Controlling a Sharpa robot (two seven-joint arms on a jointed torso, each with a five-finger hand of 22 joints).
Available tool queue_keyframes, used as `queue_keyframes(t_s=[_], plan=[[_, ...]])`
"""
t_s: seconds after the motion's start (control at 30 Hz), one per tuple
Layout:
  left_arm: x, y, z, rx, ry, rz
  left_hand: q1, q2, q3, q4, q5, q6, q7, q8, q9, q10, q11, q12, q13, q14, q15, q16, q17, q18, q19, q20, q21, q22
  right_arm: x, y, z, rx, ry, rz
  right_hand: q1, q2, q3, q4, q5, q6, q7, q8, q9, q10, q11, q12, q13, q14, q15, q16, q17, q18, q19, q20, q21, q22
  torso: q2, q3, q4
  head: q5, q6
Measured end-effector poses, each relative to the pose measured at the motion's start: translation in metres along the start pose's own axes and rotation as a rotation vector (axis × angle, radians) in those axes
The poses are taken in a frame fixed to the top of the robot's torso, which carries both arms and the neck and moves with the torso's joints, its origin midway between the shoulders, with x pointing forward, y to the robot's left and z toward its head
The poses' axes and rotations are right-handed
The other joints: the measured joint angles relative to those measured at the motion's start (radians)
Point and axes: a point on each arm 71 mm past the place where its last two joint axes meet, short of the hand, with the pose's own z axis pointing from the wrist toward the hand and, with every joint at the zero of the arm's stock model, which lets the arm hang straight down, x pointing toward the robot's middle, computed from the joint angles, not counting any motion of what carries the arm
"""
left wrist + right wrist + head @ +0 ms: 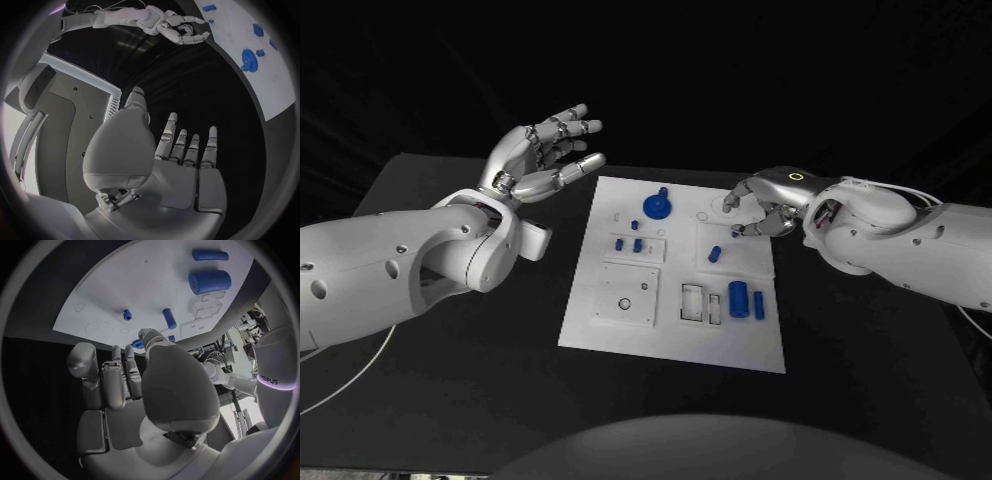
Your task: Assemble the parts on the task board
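Board point(672, 330) mid-table, blue parts spread on it. Right hand point(759, 205) at its far right edge, fingers curled over a small peg point(737, 228); we cannot tell if it is held. We judge a slip could roll it off. Gear point(656, 206) close by may obstruct. Left hand point(545, 155) raised, spread wide, holding nothing.

1. The place looks like a robotics lab or test cell, not a home or shop.
2. A black table point(473, 380) stands against a dark, curtain-like backdrop, set up as a bare test bench.
3. On it lies a white task board point(675, 345) with cut-out recesses and small blue parts point(737, 296), a purpose-made test fixture.
4. The right wrist view shows cables and equipment racks point(240, 335) beyond the table's edge.
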Motion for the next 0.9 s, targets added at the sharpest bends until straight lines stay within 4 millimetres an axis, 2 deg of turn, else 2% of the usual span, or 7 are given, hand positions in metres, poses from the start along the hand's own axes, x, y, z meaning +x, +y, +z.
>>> queue_keyframes(t_s=[0.03,0.23,0.4,0.5,0.63,0.8,0.9], plan=[[0.000,0.000,0.000,-0.001,0.004,-0.007,0.005,0.017,0.009,-0.001,0.004,0.000,0.000,0.000,0.000,-0.003,0.003,0.009,0.000,0.003,0.003,0.000,-0.003,0.000,0.002,0.002,0.000,-0.005,0.002,0.000,0.000,0.000,0.003,0.002,0.000,0.000,0.003,-0.003,-0.008,-0.009,0.001,0.000,0.005,0.000,0.000,0.009,0.006,0.000,0.000,0.000,0.000,0.000,0.012,-0.001,0.019,0.000,0.000,-0.0003,-0.0002,0.002,0.002],[0.005,0.001,-0.001,-0.009,0.027,-0.046,0.024,0.038,0.023,-0.004,0.012,0.000,0.000,0.000,0.000,-0.013,0.009,0.053,0.000,0.017,0.017,0.000,-0.019,0.000,0.011,0.002,0.000,-0.049,0.012,-0.002,0.002,0.010,0.020,0.012,-0.011,0.011,0.012,0.000,-0.025,-0.040,0.011,-0.028,-0.002,-0.007,-0.003,0.033,0.026,0.000,0.000,0.016,0.000,0.000,0.030,-0.001,0.058,0.001,0.000,0.0004,-0.0006,0.006,0.010],[0.006,0.002,-0.001,-0.015,0.042,-0.063,0.067,0.093,0.039,-0.006,0.074,0.031,0.005,0.000,0.000,-0.022,0.011,0.110,0.001,0.043,0.028,0.014,-0.034,0.000,0.047,0.003,0.000,-0.059,0.019,-0.006,-0.001,0.022,0.027,0.018,-0.011,0.011,0.030,-0.004,-0.025,-0.043,0.014,-0.043,-0.028,-0.015,-0.007,0.047,0.036,0.004,-0.004,0.036,0.000,0.000,0.055,-0.005,0.114,0.001,-0.002,0.0005,-0.0006,0.014,0.012],[0.007,0.004,-0.001,-0.022,0.049,-0.068,0.084,0.110,0.039,-0.006,0.098,0.036,0.007,0.000,0.001,-0.029,0.018,0.131,0.001,0.050,0.036,0.017,-0.042,0.000,0.057,0.002,0.000,-0.068,0.021,-0.008,-0.002,0.024,0.027,0.021,-0.011,0.011,0.033,-0.007,-0.025,-0.043,0.014,-0.048,-0.035,-0.015,-0.007,0.047,0.037,0.004,-0.004,0.040,0.000,0.000,0.062,-0.006,0.120,0.001,-0.004,0.0012,-0.0012,0.014,0.014],[0.007,0.006,-0.001,-0.031,0.059,-0.073,0.100,0.112,0.039,-0.006,0.115,0.042,0.013,0.000,0.001,-0.029,0.018,0.158,0.001,0.068,0.039,0.033,-0.047,0.000,0.072,0.003,0.007,-0.072,0.022,-0.009,-0.004,0.026,0.026,0.023,-0.011,0.011,0.041,-0.010,-0.025,-0.043,0.014,-0.048,-0.043,-0.018,-0.004,0.051,0.037,0.004,-0.004,0.040,0.000,0.000,0.062,-0.005,0.120,0.001,-0.006,0.0025,-0.0024,0.013,0.016],[0.010,0.006,-0.002,-0.035,0.078,-0.074,0.123,0.121,0.033,-0.006,0.134,0.047,0.014,0.001,0.000,-0.032,0.021,0.185,0.001,0.096,0.043,0.052,-0.050,0.000,0.089,0.003,0.007,-0.088,0.024,-0.011,-0.006,0.031,0.029,0.023,-0.011,0.010,0.061,-0.022,-0.001,-0.018,-0.010,-0.048,-0.054,-0.018,-0.004,0.061,0.038,0.004,-0.004,0.040,0.000,0.000,0.062,-0.005,0.120,0.001,-0.007,0.0031,-0.0024,0.015,0.020],[0.013,0.006,-0.003,-0.036,0.090,-0.072,0.128,0.127,0.033,-0.006,0.140,0.052,0.016,0.004,0.001,-0.032,0.021,0.198,0.001,0.110,0.044,0.062,-0.052,0.000,0.097,0.003,0.007,-0.095,0.025,-0.011,-0.007,0.032,0.030,0.024,-0.011,0.010,0.071,-0.030,0.005,-0.006,-0.010,-0.048,-0.055,-0.018,-0.004,0.076,0.044,0.004,-0.004,0.040,0.000,0.000,0.062,-0.005,0.124,0.001,-0.007,0.0031,-0.0024,0.019,0.022]])
